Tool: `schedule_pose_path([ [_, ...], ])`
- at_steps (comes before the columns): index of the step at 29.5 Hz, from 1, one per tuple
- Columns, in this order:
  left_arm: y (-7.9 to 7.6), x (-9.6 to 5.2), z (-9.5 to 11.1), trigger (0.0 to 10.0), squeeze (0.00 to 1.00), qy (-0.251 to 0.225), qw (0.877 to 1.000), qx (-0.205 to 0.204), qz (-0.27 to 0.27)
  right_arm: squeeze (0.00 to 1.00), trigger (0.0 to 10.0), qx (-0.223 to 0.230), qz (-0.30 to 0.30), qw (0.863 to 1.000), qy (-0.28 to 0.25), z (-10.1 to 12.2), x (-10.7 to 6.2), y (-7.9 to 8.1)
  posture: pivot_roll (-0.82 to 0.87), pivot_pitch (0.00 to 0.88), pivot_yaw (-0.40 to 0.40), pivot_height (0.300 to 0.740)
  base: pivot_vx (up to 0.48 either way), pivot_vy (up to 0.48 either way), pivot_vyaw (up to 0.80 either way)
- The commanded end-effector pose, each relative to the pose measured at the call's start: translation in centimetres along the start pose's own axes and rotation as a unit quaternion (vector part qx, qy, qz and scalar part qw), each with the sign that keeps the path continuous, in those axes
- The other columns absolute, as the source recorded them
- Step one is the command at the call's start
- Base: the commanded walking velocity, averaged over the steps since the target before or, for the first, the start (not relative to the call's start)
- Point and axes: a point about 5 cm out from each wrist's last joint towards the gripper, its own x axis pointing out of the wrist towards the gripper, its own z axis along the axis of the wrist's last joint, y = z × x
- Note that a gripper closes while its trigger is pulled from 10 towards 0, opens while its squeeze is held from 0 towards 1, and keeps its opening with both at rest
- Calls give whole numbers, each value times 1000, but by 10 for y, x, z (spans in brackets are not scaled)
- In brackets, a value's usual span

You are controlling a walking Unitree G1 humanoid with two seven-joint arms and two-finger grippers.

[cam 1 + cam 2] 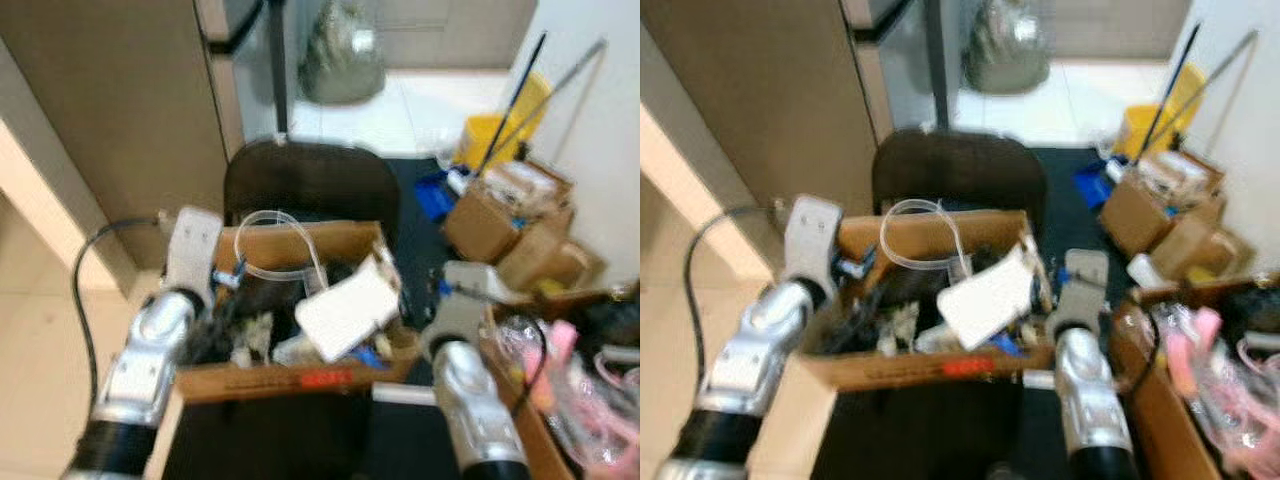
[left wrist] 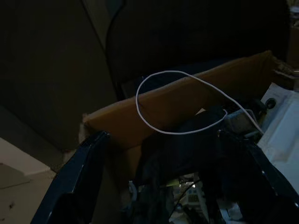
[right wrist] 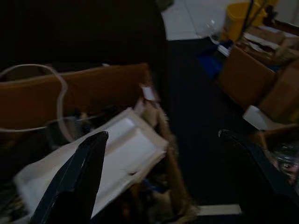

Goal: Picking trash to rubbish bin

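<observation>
- A brown cardboard box crammed with trash (image 1: 300,378) sits at the centre of the head view, on a dark surface in front of a dark round-backed chair (image 1: 310,180).
- Inside the cardboard box, a white foam tray (image 1: 347,311) leans toward its right side, a loop of clear plastic tubing (image 1: 283,245) arches over its back wall, and darker, smaller scraps fill the left half.
- The left gripper (image 2: 159,186) hangs over the left half of the box. In its wrist view the two black fingers stand wide apart, and nothing lies between them.
- The right gripper (image 3: 163,177) sits at the box's right edge, beside the foam tray. Its fingers are also spread wide and it holds nothing.
- The step in hand looks like choosing and grasping one piece. The foam tray seems the easiest target: large, light and lying on top.
- To do it well, pinch the tray's free edge, then lift straight up so that loose scraps do not drag out. Keep clear of the tubing loop, which could snag a finger.
- No rubbish bin can be made out with certainty. A yellow bucket with long handles (image 1: 500,135) stands at upper right, near more cardboard boxes (image 1: 500,220).
- A red label (image 1: 325,379) on the box's front wall is too blurred to read.
</observation>
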Motion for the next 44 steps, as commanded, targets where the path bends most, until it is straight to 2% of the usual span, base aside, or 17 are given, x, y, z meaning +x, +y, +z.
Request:
schedule_pose_path([
  [1, 4, -1, -5, 10000, 0, 10, 1000, 3, 2, 0, 10000, 7, -1, 1000, 9, -2, -1, 0, 18, 132, 58, 740, 0, 0, 0],
  [8, 6, -1, -7, 10000, 0, 20, 1000, 10, 2, 0, 10000, 4, -2, 1000, 15, -3, -1, -1, 22, 140, 56, 740, 0, 0, 0],
  [20, 4, 1, -9, 10000, 0, 21, 999, 27, -2, 0, 10000, 0, -11, 1000, 21, -5, -1, -4, 22, 141, 57, 740, 0, 0, -800],
  [35, 2, 2, -12, 10000, 0, 38, 998, 51, -17, 0, 10000, -9, -58, 997, 40, -15, -8, -15, 28, 143, 65, 740, 0, 0, -800],
  [41, 4, 4, -10, 10000, 0, 33, 998, 60, -10, 0, 10000, -7, -61, 997, 43, -17, -10, -15, 27, 144, 67, 740, 0, 0, -800],
  [44, 8, 5, -6, 10000, 0, 21, 998, 55, 10, 0, 10000, -5, -62, 997, 46, -18, -11, -15, 27, 144, 69, 740, 0, 0, -800],
])
